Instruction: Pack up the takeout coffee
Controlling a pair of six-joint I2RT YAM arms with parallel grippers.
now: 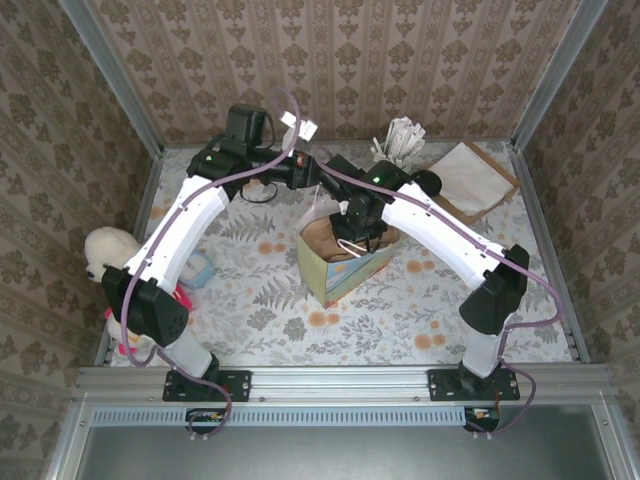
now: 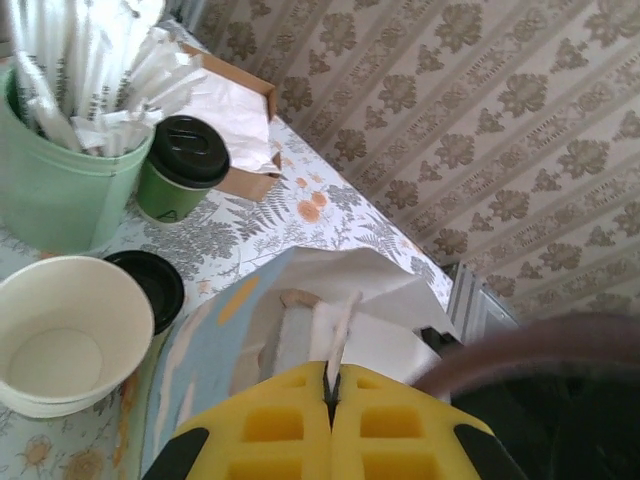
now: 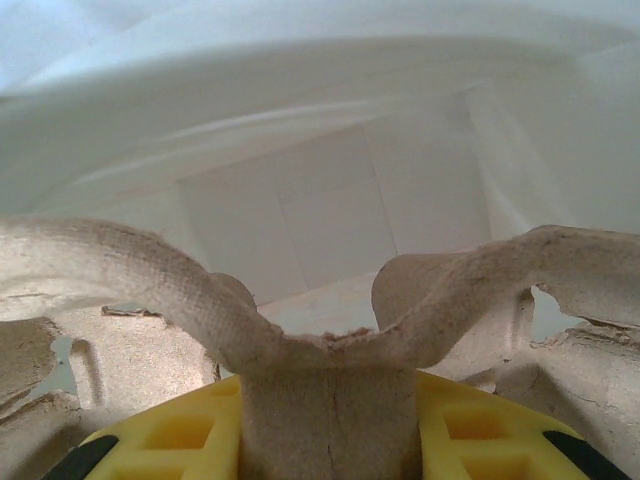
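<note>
The flowered desk (image 1: 260,310) carries a paper bag (image 1: 335,280) standing open at its middle. The bag's mouth is held by the left fingers (image 2: 329,392), which are fully closed on a thin white strip there; whether that strip is handle or rim cannot be told. Inside the bag, a moulded pulp cup carrier (image 3: 120,270) is gripped by its central rib between the partly closed right fingers (image 3: 330,405). The takeout coffee (image 2: 180,165) is not yet packed. It stands on the desk beyond the bag, just beside a pale-green holder of white sticks (image 2: 60,190).

Several failures could be expected. If the carrier is set down tilted or caught against the bag's wall, no level seat would be offered to the cup. If the strip is pulled too hard, the paper could be torn or the bag tipped. When the cup is reached for, the holder could be knocked, or the lid squeezed loose and coffee spilled.

The cup is seen upright. Its long axis runs vertically, with the black lid uppermost and the narrower base on the desk.
</note>
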